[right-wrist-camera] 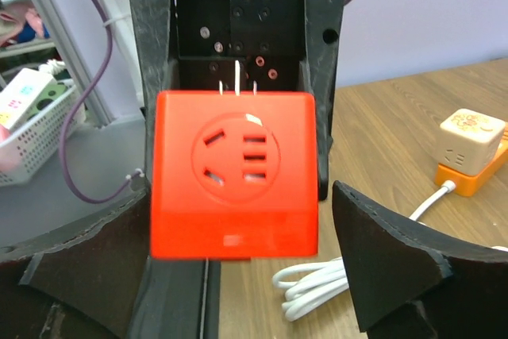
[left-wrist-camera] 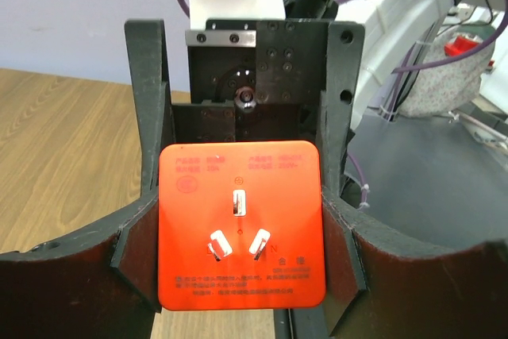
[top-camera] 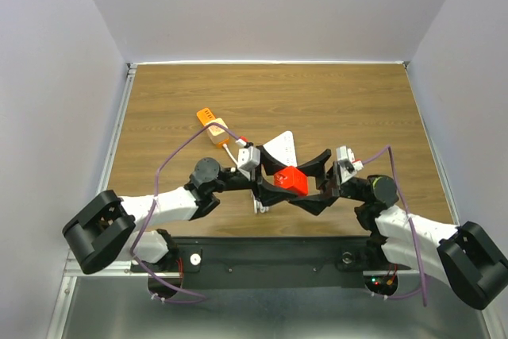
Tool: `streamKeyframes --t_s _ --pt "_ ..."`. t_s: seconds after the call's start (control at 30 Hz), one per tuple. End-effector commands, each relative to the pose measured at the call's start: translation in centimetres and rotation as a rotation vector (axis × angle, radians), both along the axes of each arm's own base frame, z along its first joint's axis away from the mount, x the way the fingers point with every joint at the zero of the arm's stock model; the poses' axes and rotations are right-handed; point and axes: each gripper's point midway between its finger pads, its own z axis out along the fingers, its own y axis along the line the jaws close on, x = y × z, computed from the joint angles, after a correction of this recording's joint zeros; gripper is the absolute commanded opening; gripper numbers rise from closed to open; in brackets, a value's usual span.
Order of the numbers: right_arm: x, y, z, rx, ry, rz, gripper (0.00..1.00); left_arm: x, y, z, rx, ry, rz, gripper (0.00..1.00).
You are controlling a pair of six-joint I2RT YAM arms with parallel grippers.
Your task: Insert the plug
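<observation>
A red plug adapter cube [top-camera: 291, 181] hangs above the table's near edge between the two grippers. My left gripper [top-camera: 276, 185] is shut on it; in the left wrist view both fingers [left-wrist-camera: 135, 252] press its sides and its three-prong face [left-wrist-camera: 240, 226] faces the camera. My right gripper [top-camera: 316, 182] is open around the cube's far end; in the right wrist view its socket face [right-wrist-camera: 236, 156] fills the middle, and the right finger [right-wrist-camera: 389, 260] stands apart from it. An orange power strip [top-camera: 208, 121] with a cream cube [right-wrist-camera: 472, 142] on it lies mid-table.
A white coiled cable [right-wrist-camera: 317, 287] lies on the wood under the grippers and runs to the power strip. A white sheet-like piece [top-camera: 282, 148] lies just behind the grippers. Purple arm cables [top-camera: 178, 156] loop over both arms. A black rail [top-camera: 262, 256] edges the table front.
</observation>
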Motion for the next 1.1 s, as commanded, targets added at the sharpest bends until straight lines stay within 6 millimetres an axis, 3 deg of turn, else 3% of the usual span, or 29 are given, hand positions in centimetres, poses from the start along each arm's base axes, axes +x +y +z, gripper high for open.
streamKeyframes --t_s 0.0,0.43,0.57,0.67,0.7,0.77,0.8,0.87,0.9,1.07 --pt "-2.4 -1.8 6.5 0.207 -0.373 -0.019 0.96 -6.6 8.1 16.3 -0.706 -0.541 -0.037 0.0" --pt "-3.0 -2.0 7.5 0.218 -0.41 -0.013 0.98 -7.0 7.6 15.9 -0.691 -0.535 -0.072 0.0" --pt "-3.3 -2.0 7.4 0.219 -0.401 0.008 0.94 -7.1 7.2 16.0 -0.7 -0.545 -0.084 0.0" --pt "-3.2 -2.0 7.5 0.226 -0.387 0.003 0.79 -6.9 6.9 16.0 -0.696 -0.542 -0.086 0.0" --pt "-3.1 -2.0 7.5 0.228 -0.38 0.002 0.67 -6.8 6.7 15.9 -0.693 -0.539 -0.088 0.0" --pt "-3.0 -2.1 7.7 0.235 -0.371 -0.002 0.53 -6.5 6.4 15.6 -0.683 -0.528 -0.085 0.0" --pt "-2.9 -2.1 7.7 0.237 -0.361 -0.008 0.29 -6.4 6.5 15.6 -0.686 -0.528 -0.074 0.0" --pt "-2.1 -2.1 7.9 0.247 -0.333 -0.042 0.12 -5.8 6.1 15.0 -0.66 -0.501 -0.054 0.01" --pt "-1.5 -2.0 7.6 0.236 -0.314 -0.062 0.03 -5.2 6.0 14.9 -0.648 -0.488 -0.033 0.07" --pt "1.1 -2.3 7.0 0.238 -0.248 -0.187 0.01 -3.3 5.6 13.5 -0.555 -0.443 0.069 0.47"
